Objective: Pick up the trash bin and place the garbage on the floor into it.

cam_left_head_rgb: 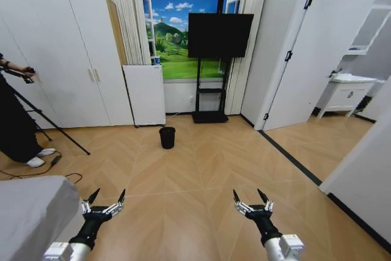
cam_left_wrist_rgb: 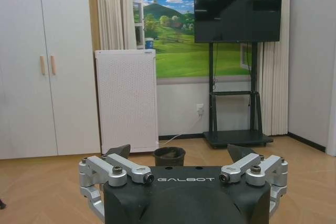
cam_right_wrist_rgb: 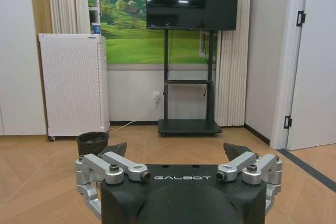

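Head view: trash bin at 12 o'clock, far off.
Handling: likely light, stiff mesh; take by rim.
Left gripper: spread, empty.
Right gripper: spread, empty.

bright even indoor light | soft shadows | head view edges bowed | sharp focus

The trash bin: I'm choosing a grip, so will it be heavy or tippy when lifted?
The trash bin looks small with thin dark walls, so probably light. It stands upright on smooth wood floor, so a nudge might slide or tip it. Its open rim probably offers a stiff edge to pinch.
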